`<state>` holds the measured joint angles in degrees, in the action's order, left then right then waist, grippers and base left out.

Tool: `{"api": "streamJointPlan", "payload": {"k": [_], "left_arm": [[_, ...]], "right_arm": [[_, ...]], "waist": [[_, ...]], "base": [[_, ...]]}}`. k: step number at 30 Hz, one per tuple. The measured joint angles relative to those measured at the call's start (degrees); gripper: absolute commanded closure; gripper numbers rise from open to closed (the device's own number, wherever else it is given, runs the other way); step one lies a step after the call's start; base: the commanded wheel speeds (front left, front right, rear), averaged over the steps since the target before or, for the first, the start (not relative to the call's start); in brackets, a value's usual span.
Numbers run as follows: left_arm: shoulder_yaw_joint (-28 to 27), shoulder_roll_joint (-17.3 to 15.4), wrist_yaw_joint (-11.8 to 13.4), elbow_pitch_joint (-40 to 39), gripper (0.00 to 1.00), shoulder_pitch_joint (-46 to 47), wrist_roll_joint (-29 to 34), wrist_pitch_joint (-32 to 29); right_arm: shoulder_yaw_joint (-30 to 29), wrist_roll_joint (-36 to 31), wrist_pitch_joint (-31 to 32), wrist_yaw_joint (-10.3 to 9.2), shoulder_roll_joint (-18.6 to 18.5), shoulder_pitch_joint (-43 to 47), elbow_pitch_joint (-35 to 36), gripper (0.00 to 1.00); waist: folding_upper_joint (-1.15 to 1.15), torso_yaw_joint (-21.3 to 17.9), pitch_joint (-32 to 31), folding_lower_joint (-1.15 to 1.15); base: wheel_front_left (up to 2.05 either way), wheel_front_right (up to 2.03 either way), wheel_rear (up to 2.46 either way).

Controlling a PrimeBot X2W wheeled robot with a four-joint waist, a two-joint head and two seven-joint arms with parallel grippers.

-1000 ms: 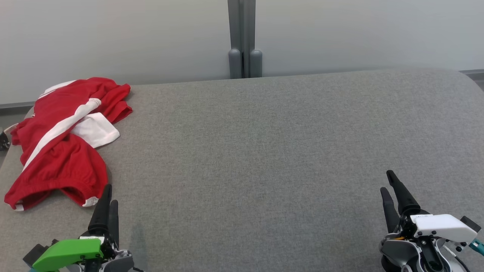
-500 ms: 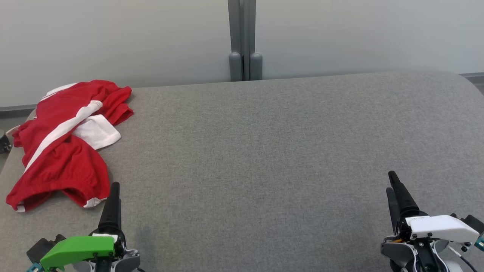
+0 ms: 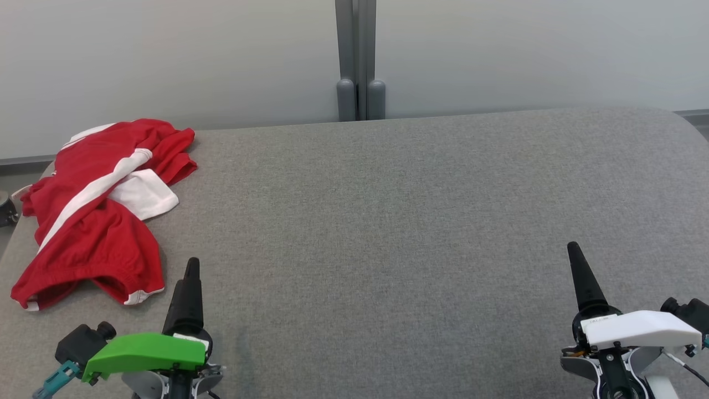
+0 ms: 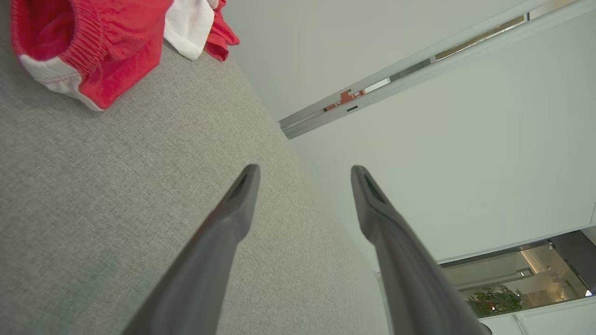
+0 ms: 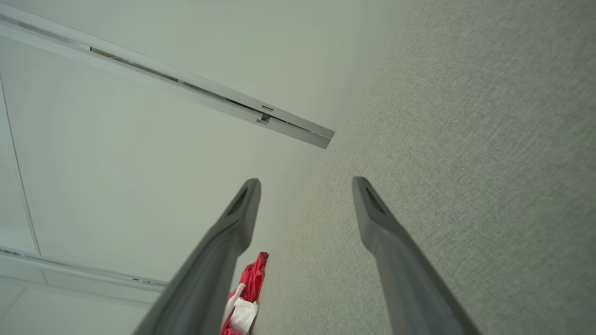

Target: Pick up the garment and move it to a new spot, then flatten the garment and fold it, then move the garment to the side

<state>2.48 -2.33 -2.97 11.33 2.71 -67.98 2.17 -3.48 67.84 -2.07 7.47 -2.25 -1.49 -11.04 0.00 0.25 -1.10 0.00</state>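
The garment [image 3: 88, 221] is a crumpled red piece with white stripes and trim, lying at the far left of the grey table [image 3: 399, 221]. The left wrist view catches its red hem and white edge, the garment [image 4: 88, 46] sitting at the top left. My left gripper [image 3: 191, 266] rises at the lower left, just right of the garment's near hem and apart from it. Its fingers stand open with nothing between them, left gripper [image 4: 305, 172]. At the lower right my right gripper [image 3: 573, 249] is far from the cloth, also open and empty, right gripper [image 5: 305, 184]. The garment [image 5: 244, 298] looks small and distant there.
A pale wall runs behind the table, with a grey vertical post [image 3: 357, 61] at the middle. The table's far corners are rounded, and the garment reaches its left edge. A small dark object [image 3: 6, 210] sits just past that left edge.
My left gripper has shifted right and slightly forward, away from the garment's hem. My right gripper has turned so its fingers line up edge-on. The head view has tilted up slightly.
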Motion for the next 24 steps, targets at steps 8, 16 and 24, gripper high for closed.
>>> {"api": "streamJointPlan", "payload": {"k": [8, 16, 24], "left_arm": [[1.7, 0.0, 1.4, -0.5, 0.00, 0.0, 8.7, 1.5], [3.1, -0.1, 2.4, -0.6, 0.00, -0.3, 17.6, 3.0], [4.4, -0.1, 3.0, 0.0, 0.00, -1.0, 24.8, 4.4]], "right_arm": [[0.5, -8.2, -1.6, 0.00, -0.1, 0.4, 2.0, 0.00], [1.6, -16.7, -3.1, 0.00, -0.1, 1.2, 2.9, 0.00], [2.4, -24.8, -4.4, 0.00, -0.2, 1.5, 2.8, 0.00]], "waist": [[0.00, 0.2, -0.2, 0.00], [0.00, 0.3, -0.4, 0.00], [0.00, 0.3, -0.7, 0.00]], "base": [[0.00, 0.00, 0.00], [0.00, 0.00, 0.00], [0.00, 0.00, 0.00]]}}
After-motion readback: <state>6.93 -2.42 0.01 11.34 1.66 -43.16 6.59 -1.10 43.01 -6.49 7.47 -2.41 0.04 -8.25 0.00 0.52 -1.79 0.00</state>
